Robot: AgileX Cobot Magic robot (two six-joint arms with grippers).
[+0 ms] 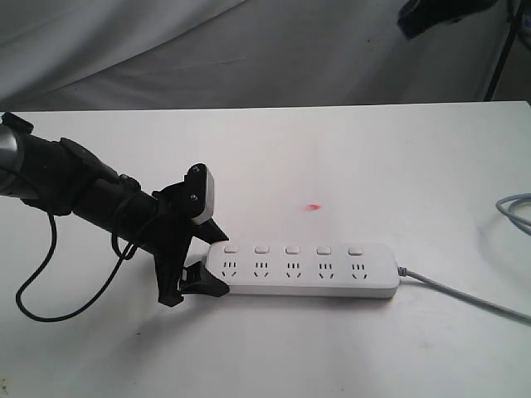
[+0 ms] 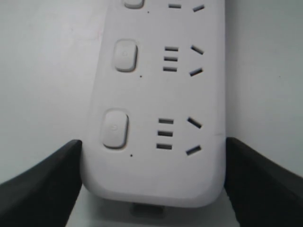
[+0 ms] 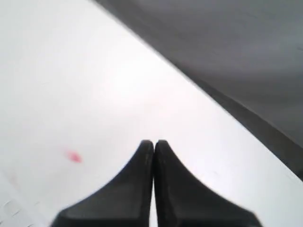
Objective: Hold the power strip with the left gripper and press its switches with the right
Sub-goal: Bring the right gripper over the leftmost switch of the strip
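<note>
The left gripper (image 1: 217, 264) is down on the counter (image 1: 348, 157), spread wide around the left end of the power strip (image 1: 307, 280), with one finger on each long edge. The left wrist view settles what the exterior view can't. Both black fingers (image 2: 47, 184) sit hard against the white casing, so the strip is clamped across its width.

That close view catches only two switches whole and the edge of a third. The exterior view gives the full count: five switches (image 1: 292, 249) in a row, five socket sets just below them, and one grey cord (image 1: 465, 292) running off the right end.

Now the right gripper (image 3: 154, 143). Only its own wrist view shows it properly. The two fingers are pressed tight together with nothing between them, over bare white counter and not touching the strip.

One small red spot (image 1: 314, 206) lies on the counter beyond the strip. The right wrist view picks it up too.
</note>
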